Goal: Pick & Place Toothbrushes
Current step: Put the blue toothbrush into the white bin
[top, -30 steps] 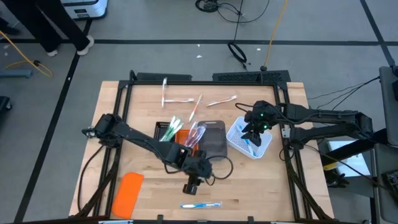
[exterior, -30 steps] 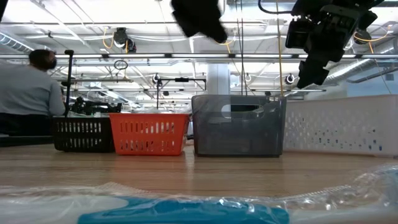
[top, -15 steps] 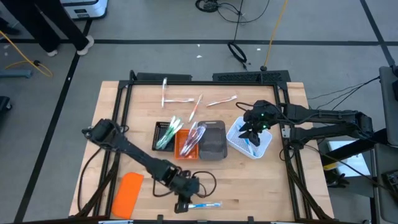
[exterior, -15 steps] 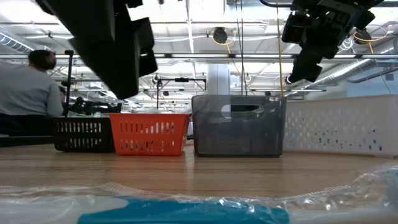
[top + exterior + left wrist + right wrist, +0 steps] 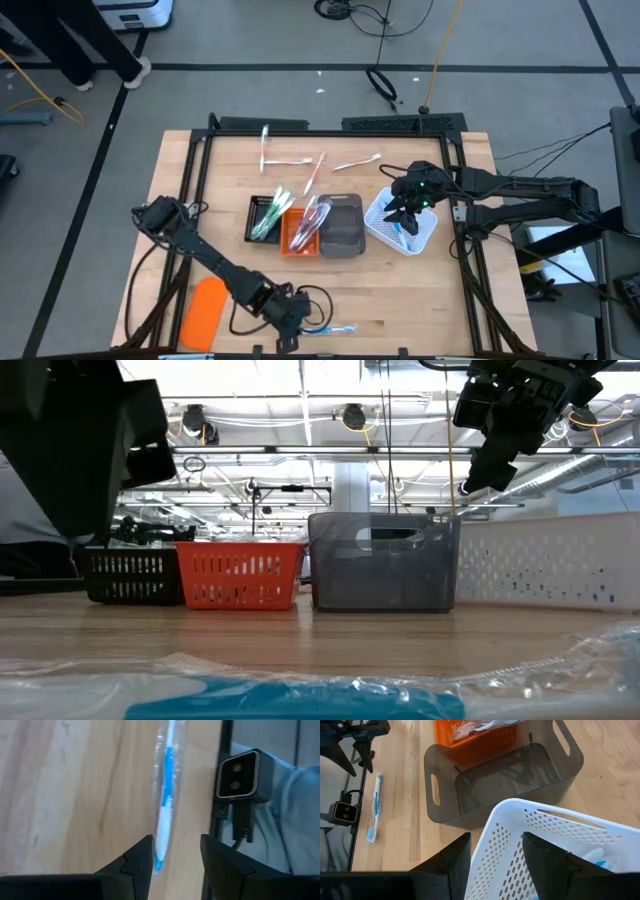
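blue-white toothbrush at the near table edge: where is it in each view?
High view: blue-white toothbrush at the near edge, beside the left gripper.
Low view: the blurred blue and clear wrapper across the foreground looks like it.
Left wrist view: just beyond the open fingers, lying lengthwise.
Right wrist view: far off, beyond the grey tray.
Shared landmark: the small camera at the table edge.

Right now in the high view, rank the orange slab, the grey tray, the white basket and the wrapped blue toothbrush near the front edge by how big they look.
1. White basket and grey tray: about alike, too close to rank.
2. Orange slab: somewhat smaller, partly covered by the left arm.
3. Blue toothbrush: thinnest and smallest, with one end under the left claw.
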You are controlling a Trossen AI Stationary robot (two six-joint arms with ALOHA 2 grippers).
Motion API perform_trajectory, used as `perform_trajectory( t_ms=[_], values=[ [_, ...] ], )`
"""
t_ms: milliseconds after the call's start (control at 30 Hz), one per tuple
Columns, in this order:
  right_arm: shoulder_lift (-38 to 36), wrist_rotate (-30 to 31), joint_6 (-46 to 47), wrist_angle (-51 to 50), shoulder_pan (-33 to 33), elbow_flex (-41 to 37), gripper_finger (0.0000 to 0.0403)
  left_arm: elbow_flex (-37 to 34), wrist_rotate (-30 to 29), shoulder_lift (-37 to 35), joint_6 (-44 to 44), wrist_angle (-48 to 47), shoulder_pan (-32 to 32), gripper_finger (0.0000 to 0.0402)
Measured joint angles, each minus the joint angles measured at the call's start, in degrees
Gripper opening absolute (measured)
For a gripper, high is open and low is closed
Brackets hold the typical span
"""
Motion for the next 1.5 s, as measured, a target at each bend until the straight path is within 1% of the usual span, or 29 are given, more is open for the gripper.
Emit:
perform_trajectory(
  t_ms=[167,467,567,700,767,833,967,1000,1067,1133,1233,1267,1500],
  values=[
    [0.0,0.0,-0.7,0.0,0.0,0.0,0.0171,0.0,-1.8,0.0,-2.2,-2.6,-0.1,0.0163],
    [0.0,0.0,-1.6,-0.2,0.0,0.0,0.0171,0.1,-1.9,0.6,-5.3,-2.0,-0.2,0.0163],
    [0.0,0.0,-2.4,-0.4,0.0,0.0,0.0171,0.0,-0.4,2.5,-6.8,-2.0,-0.3,0.0163],
    [0.0,0.0,-2.8,-0.5,0.0,0.0,0.0171,0.0,3.4,5.3,-8.7,1.5,-0.1,0.0163],
    [0.0,0.0,-3.0,-0.7,0.0,0.0,0.0171,0.1,4.3,6.3,-8.7,3.0,0.1,0.0163],
    [0.0,0.0,-3.0,-0.9,0.0,0.0,0.0171,0.1,4.3,6.4,-8.2,3.5,0.2,0.0163],
    [0.0,0.0,-3.5,-1.2,0.0,0.0,0.0171,0.3,1.9,6.5,-8.3,1.6,0.0,0.0161],
    [0.0,0.0,-3.6,-1.4,0.0,0.0,0.0171,0.3,2.0,6.5,-8.4,1.1,0.0,0.0155],
    [0.0,0.0,-3.6,-1.7,0.0,0.0,0.0171,0.3,2.3,6.5,-8.2,0.0,0.1,0.0131],
    [0.0,0.0,-3.7,-2.0,0.0,0.0,0.0171,0.3,2.3,6.5,-8.1,-0.9,0.3,0.0093],
    [0.0,0.0,-4.1,-2.4,0.0,0.0,0.0171,0.3,3.4,6.5,-7.4,-2.1,0.9,0.0024],
    [0.0,0.0,-4.3,-2.6,0.0,0.0,0.0171,0.3,4.0,6.5,-7.1,-2.0,1.1,0.0014],
    [0.0,0.0,-4.5,-2.7,0.0,0.0,0.0171,0.4,5.2,5.9,-4.5,-1.7,2.5,0.0005]
  ],
)
